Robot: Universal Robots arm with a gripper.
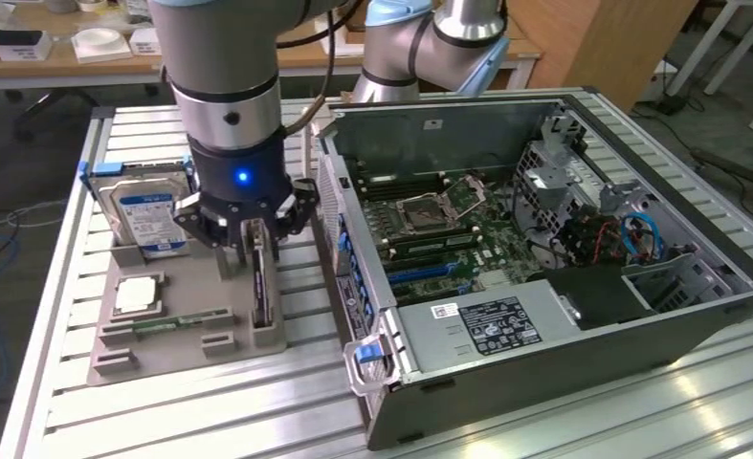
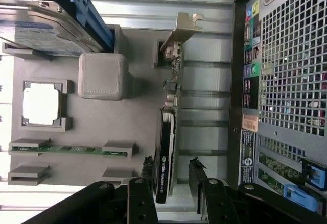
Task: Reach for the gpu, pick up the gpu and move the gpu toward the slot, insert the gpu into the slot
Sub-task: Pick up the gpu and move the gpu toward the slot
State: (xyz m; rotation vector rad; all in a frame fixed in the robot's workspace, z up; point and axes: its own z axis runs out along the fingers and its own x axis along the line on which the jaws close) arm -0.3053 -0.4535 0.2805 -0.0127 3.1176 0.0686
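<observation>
The work stands at the end of the reach, and nothing has been lifted yet. The gpu (image 1: 261,296) stands on its long edge in a holder at the edge of the gray tray (image 1: 172,368) nearest the computer case (image 1: 542,382), which lies open on the slatted metal table (image 1: 159,421). In the wrist view the card (image 2: 166,152) runs away from the camera, with its silver end bracket (image 2: 181,27) at the far end, close to the back panel of the case. The gripper (image 1: 249,251) hangs right over the card, low enough that its fingers reach down on either side of it. The wrist view shows the gripper (image 2: 171,170) partly open. One fingertip is just beside one face of the card, the other stands a little off the opposite face, and neither seems to press on it. So the card looks straddled, not gripped, and it sits fully in its holder. The other parts lie untouched on the tray: the hard drive (image 1: 146,215) with its blue label, the processor chip (image 1: 138,295) and the green memory stick (image 1: 166,325). Inside the case the motherboard (image 1: 440,229) is bare where expansion cards go, with no card seated there. By this reading only the first step is about done. Closing on the card, lifting it, carrying it to the case and seating it in the slot all remain.
</observation>
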